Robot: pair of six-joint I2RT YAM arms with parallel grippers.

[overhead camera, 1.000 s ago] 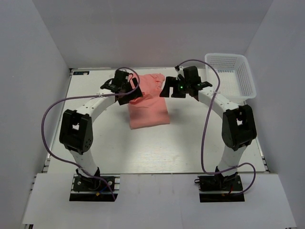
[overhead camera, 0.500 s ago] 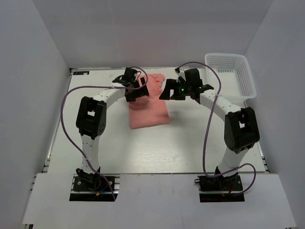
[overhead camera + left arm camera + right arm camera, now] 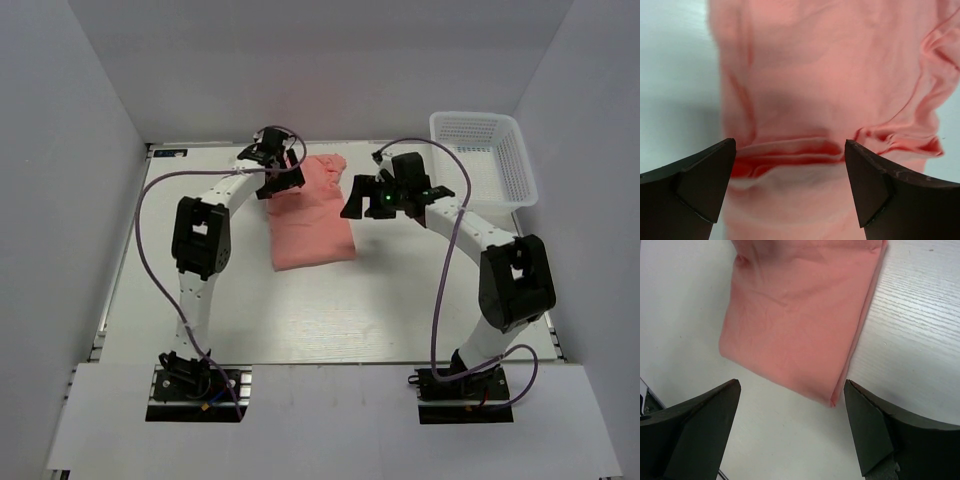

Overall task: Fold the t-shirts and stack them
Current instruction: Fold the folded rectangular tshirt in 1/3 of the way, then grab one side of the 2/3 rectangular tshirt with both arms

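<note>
A salmon-pink t-shirt (image 3: 312, 225) lies on the white table (image 3: 300, 310), folded into a narrow rectangle with its far end rumpled. My left gripper (image 3: 282, 178) hovers open over the shirt's far left part. In the left wrist view the t-shirt (image 3: 830, 75) fills the frame, and a bunched fold lies between the spread fingers of the left gripper (image 3: 790, 187). My right gripper (image 3: 356, 196) stands open just off the shirt's right edge. In the right wrist view the folded t-shirt (image 3: 800, 325) lies beyond the open right gripper (image 3: 790, 432), with only its near corner reaching in between the fingertips.
A white plastic mesh basket (image 3: 505, 165) sits at the far right corner of the table. White walls close in the back and both sides. Purple cables loop from both arms over the table.
The left arm has stretched farther back and its gripper has shifted toward the shirt's far left end. The right gripper has drifted slightly nearer. Both have stayed open.
</note>
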